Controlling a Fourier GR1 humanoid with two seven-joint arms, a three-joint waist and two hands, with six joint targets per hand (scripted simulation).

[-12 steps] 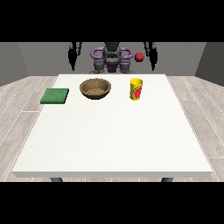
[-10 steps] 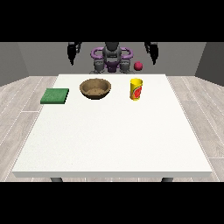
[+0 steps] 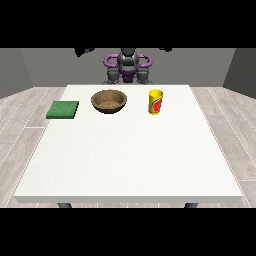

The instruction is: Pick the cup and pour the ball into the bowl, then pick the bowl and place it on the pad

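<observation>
While the arms are raised high, only dark bits of the hand at the view's left [image 3: 84, 50] and the hand at the view's right [image 3: 165, 49] show at the top edge of the scene; can't tell whether either is released, clenched or grasping. Neither is anywhere near the table's things.

Yellow cup [image 3: 155, 102] stands upright on the white table [image 3: 130, 160], far side, right of centre. Ball isn't visible; judging by the task, probably inside the cup, but can't confirm. Brown bowl [image 3: 109, 100] sits just left of the cup, a gap between them, so the pour is a short sideways carry. Green pad [image 3: 63, 110] lies flat near the table's left edge, beyond the bowl: cup, bowl, pad line up in task order.

Nothing picked or poured yet. Next move, I'd guess: bring the right-of-view hand down to the cup.
</observation>
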